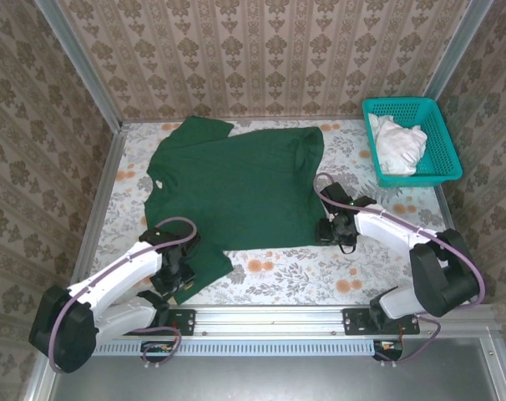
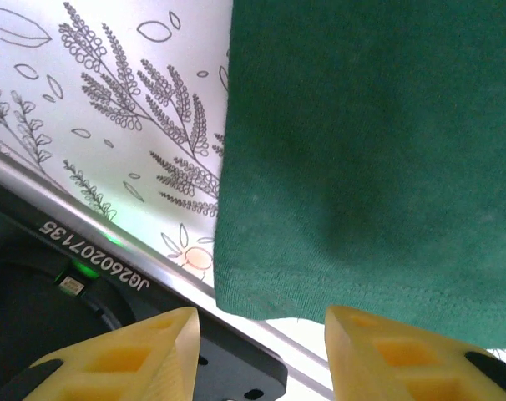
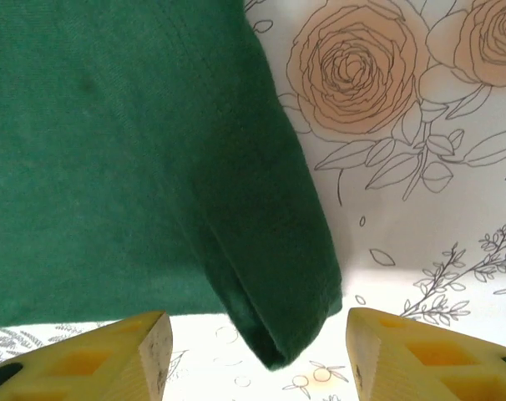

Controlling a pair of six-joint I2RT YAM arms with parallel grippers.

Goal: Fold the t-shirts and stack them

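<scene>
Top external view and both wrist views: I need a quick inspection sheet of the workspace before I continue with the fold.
Surface: table covered in a floral print, flat.
Job's things: one dark green t-shirt spread out, neck label towards the left.
Clutter: teal mesh basket in the far right corner, holding white cloth.
Grippers: left gripper open at the end of the shirt's near sleeve. Right gripper open, with the near right corner between its fingers.
Cables: a purple cable loops off each arm, the left cable and the right cable. No snag seen.
Surroundings: wallpapered walls on three sides, metal rail at the near edge.
</scene>
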